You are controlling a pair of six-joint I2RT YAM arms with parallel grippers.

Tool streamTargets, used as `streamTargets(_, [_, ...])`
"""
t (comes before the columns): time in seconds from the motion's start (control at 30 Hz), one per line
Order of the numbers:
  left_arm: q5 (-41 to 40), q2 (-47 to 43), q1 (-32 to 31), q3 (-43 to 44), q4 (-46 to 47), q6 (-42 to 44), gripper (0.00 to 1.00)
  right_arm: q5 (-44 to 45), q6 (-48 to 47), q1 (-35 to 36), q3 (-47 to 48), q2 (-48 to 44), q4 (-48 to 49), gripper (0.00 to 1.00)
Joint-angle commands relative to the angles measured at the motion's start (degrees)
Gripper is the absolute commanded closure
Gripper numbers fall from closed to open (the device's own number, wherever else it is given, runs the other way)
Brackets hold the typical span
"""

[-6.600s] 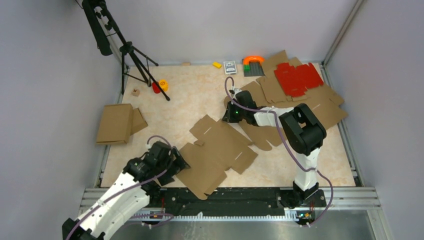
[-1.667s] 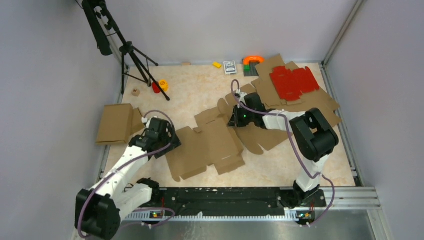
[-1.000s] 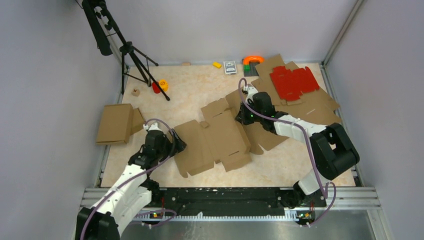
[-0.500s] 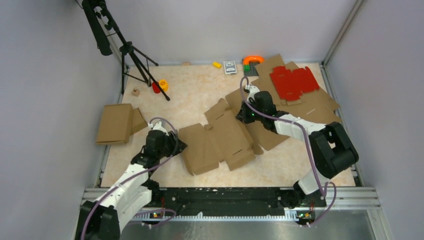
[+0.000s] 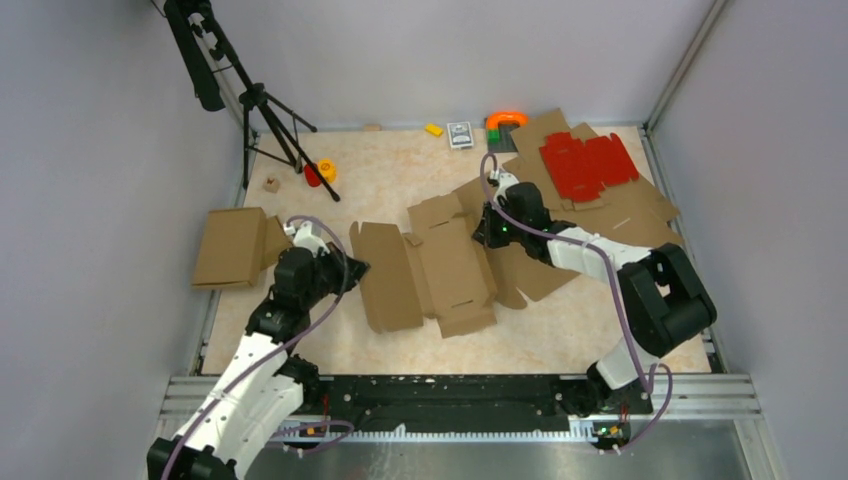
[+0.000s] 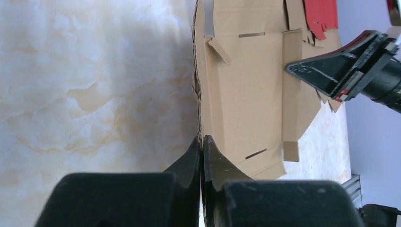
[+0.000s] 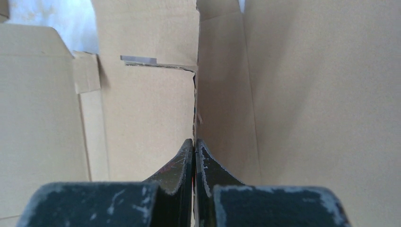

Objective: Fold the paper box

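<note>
The paper box (image 5: 440,268) is a flat brown die-cut sheet at the table's middle, held between both arms. My left gripper (image 5: 353,268) is shut on its left edge, and that left panel is tipped up off the table. In the left wrist view the jaws (image 6: 202,139) pinch the thin cardboard edge, and the paper box (image 6: 246,94) stretches away to the right. My right gripper (image 5: 481,232) is shut on the sheet's far right flap. The right wrist view shows that gripper (image 7: 195,141) clamped on a cardboard edge, with the paper box's panels (image 7: 146,113) on the left and another brown sheet on the right.
A stack of brown sheets (image 5: 640,215) with a red die-cut sheet (image 5: 588,162) on top lies at the back right. A folded cardboard box (image 5: 232,247) sits at the left edge. A tripod (image 5: 262,110) stands back left, and small items (image 5: 459,134) line the back wall.
My left gripper has shut on the paper box's left edge and raised that panel. The sheet has turned and slid slightly left. The right gripper stays clamped, but has risen and shifted.
</note>
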Motion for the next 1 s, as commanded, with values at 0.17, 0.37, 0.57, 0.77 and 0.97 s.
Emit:
streamTargets(0.17, [8.8, 3.86, 0.04, 10.03, 0.49, 5.53, 1.0, 18.75, -1.19, 8.31, 8.13, 0.02, -10.17, 1.0])
streamTargets(0.37, [9.98, 4.46, 0.01, 12.91, 1.18, 5.15, 1.0, 27.84, 4.0, 11.98, 9.69, 0.37, -8.69, 1.0])
streamTargets(0.57, [13.78, 3.8, 0.06, 13.14, 4.23, 3.03, 1.0, 38.47, 7.5, 15.19, 14.28, 4.59, -9.61, 1.0])
streamTargets(0.77, [12.27, 0.26, 0.02, 10.49, 6.14, 1.46, 1.0, 42.61, 12.17, 15.52, 10.73, 3.37, -2.29, 1.0])
streamTargets(0.97, [11.23, -2.1, 0.0, 8.68, 9.19, 5.19, 1.0, 42.25, 11.35, 15.69, 4.5, 1.56, 14.59, 1.0])
